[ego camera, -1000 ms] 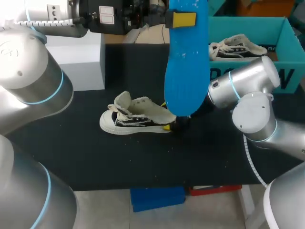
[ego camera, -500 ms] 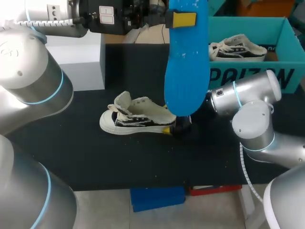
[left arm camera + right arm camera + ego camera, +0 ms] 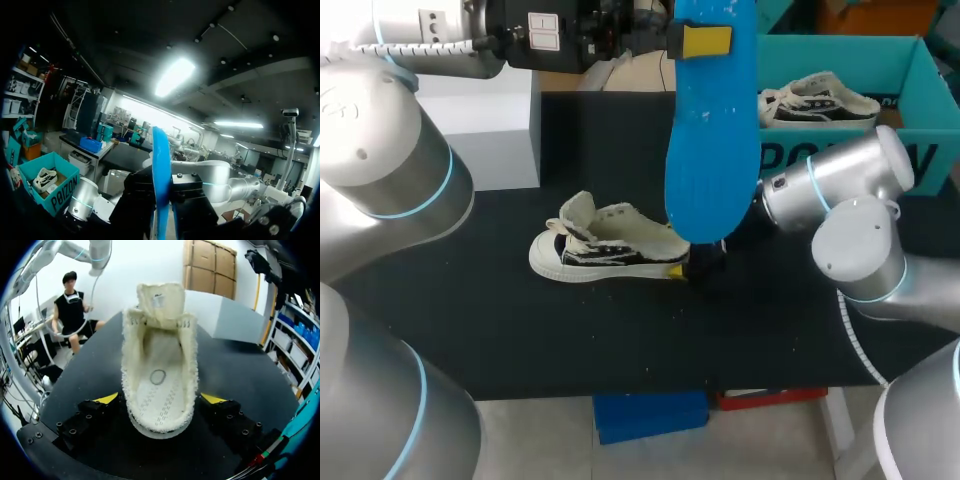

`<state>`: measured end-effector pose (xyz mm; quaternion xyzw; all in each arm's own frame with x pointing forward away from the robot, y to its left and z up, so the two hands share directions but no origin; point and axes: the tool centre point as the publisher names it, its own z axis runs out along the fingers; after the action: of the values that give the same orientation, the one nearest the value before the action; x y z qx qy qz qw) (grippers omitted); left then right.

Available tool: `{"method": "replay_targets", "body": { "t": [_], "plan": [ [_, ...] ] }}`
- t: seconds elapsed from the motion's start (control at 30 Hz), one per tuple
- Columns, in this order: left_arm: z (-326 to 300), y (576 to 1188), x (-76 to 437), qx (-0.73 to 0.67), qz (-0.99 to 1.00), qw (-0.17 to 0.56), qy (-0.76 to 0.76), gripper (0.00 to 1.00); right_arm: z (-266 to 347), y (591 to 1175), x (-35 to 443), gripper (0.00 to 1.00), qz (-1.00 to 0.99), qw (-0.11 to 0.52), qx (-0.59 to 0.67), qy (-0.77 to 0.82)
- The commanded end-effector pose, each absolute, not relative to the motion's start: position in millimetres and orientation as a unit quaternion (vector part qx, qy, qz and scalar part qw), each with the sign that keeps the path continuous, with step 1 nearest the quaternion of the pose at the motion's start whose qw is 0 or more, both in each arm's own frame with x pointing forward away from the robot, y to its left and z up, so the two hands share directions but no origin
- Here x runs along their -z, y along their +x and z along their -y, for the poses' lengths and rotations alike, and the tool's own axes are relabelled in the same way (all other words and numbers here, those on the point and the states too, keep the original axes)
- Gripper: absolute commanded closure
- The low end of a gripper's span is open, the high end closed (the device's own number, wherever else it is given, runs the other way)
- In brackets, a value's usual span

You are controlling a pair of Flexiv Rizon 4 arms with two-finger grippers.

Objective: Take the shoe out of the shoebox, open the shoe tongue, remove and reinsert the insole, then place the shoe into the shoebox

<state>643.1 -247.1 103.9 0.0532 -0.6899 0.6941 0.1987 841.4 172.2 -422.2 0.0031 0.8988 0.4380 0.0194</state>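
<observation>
A white low-top shoe (image 3: 605, 245) with black side panels lies on the black table (image 3: 570, 330), its tongue folded open and toe pointing left. My right gripper (image 3: 694, 266) sits at its heel, open; in the right wrist view the heel of the shoe (image 3: 159, 375) fills the gap between the spread yellow fingertips (image 3: 108, 398). High above the table hangs the blue insole (image 3: 710, 150), with my left gripper (image 3: 705, 40) shut on its upper end. The left wrist view shows the insole (image 3: 161, 165) edge-on between the dark fingers.
The teal shoebox (image 3: 920, 70) stands at the back right, holding a second white shoe (image 3: 817, 100). A white box (image 3: 485, 130) stands at the back left. The hanging insole hides part of the table behind the shoe's heel.
My right arm's elbow has shifted slightly while its gripper stays at the shoe's heel. The left arm and insole have not moved.
</observation>
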Motion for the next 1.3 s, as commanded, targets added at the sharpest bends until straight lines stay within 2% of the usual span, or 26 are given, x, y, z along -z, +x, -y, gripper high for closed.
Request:
{"method": "replay_targets", "body": {
  "t": [0.03, 0.33, 0.83, 1.3],
  "plan": [
    [247.4, 642.2, -104.1, -0.693, 0.691, 0.198, 0.055, 1.0, -168.2, 840.7, 399.9, 0.0, -0.95, 0.01, -0.313, 0.006],
    [247.4, 642.2, -104.1, -0.693, 0.691, 0.198, 0.055, 1.0, -177.2, 851.2, 377.9, 0.0, -0.977, 0.033, -0.211, -0.007],
    [247.4, 642.2, -104.1, -0.693, 0.691, 0.198, 0.055, 1.0, -217.3, 869.8, 366.1, 0.0, -0.999, 0.025, -0.033, -0.009],
    [247.4, 642.2, -104.1, -0.693, 0.691, 0.198, 0.055, 1.0, -243.6, 877.5, 376.4, 0.0, -1.0, 0.009, 0.007, -0.011]
  ]
}}
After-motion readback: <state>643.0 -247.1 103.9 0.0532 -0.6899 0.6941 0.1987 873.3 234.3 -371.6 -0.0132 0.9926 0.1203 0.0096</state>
